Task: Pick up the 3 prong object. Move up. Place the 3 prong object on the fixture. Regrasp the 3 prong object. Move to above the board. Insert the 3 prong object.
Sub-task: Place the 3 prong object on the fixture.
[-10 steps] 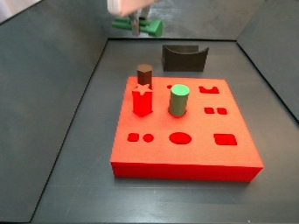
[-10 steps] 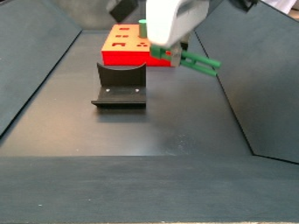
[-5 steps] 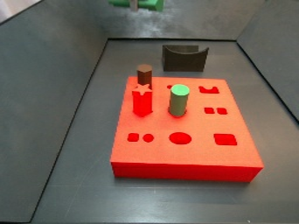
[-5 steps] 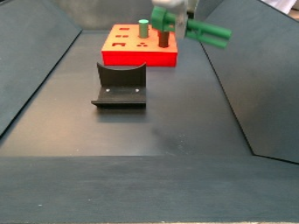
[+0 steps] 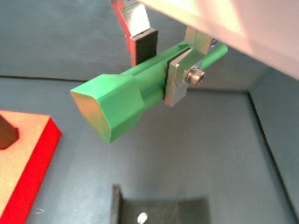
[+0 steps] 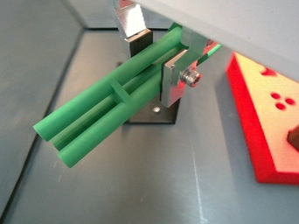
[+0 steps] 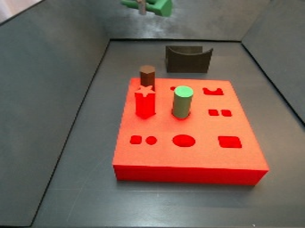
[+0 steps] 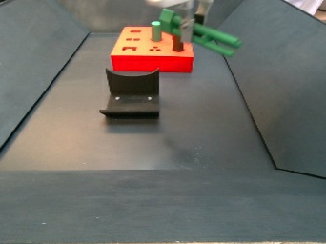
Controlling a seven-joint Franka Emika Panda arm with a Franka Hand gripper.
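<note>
My gripper (image 8: 182, 21) is shut on the 3 prong object (image 8: 214, 38), a thick green piece held level and high above the floor. In both wrist views the silver fingers (image 5: 177, 77) clamp its middle. Its solid end (image 5: 117, 103) shows in one wrist view, its prongs (image 6: 100, 118) in another. In a side view the gripper (image 7: 145, 5) is mostly cut off by the frame's top edge, with the green piece (image 7: 155, 7) showing. The dark fixture (image 7: 188, 59) stands on the floor below, behind the red board (image 7: 191, 151). It also shows in a side view (image 8: 130, 92).
On the board stand an upright green cylinder peg (image 7: 183, 101), a brown peg (image 7: 148, 76) and a red star-shaped peg (image 7: 144, 102). Sloping grey walls (image 8: 261, 95) enclose the dark floor. The board's edge shows in both wrist views (image 6: 268, 122).
My gripper has risen with the green piece to high above the fixture. It has kept moving over the last half second.
</note>
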